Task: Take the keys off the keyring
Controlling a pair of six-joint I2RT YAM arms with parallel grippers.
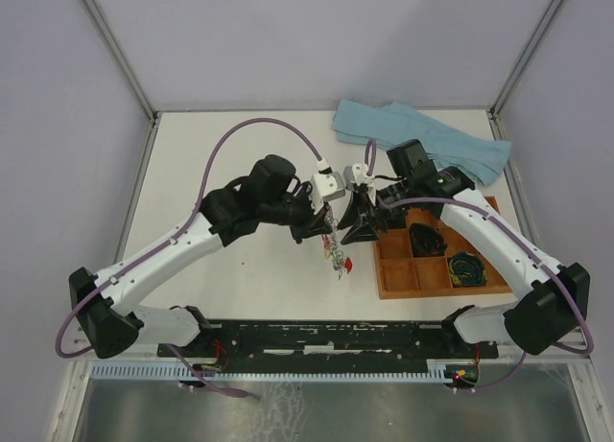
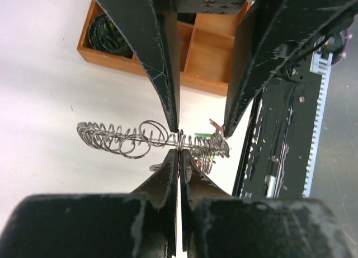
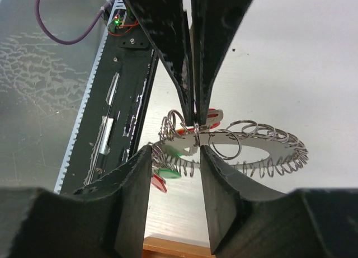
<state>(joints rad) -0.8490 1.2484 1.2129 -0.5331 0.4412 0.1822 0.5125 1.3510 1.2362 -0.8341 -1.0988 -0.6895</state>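
Clenching the left gripper (image 2: pixel 178 151) on the rim of the keyring (image 3: pixel 254 148), gripping the metal right at the fingertips and holding it upright, seemingly lifted off the table (image 1: pixel 240 154). Presenting the right gripper (image 3: pixel 174 151) head-on from the opposite side, released, jaws apart and straddling the ring's edge just beside the left pinch without closing on anything. Dangling the keys (image 3: pixel 166 174) just below and to one side of that pinch, green and red heads hanging among the small loops (image 2: pixel 98 136), all seemingly attached. Leaving the tray (image 1: pixel 393 290) beyond the right gripper, well apart from the ring.

Judging the step in hand as lining up for a handover: steadying with the left, about to grip the ring with the right. Needing next, probably, to close the open right jaws on the ring's edge, then release the left clamp once the right holds firm. Risking a slipped ring or a snag on neighbouring loops.
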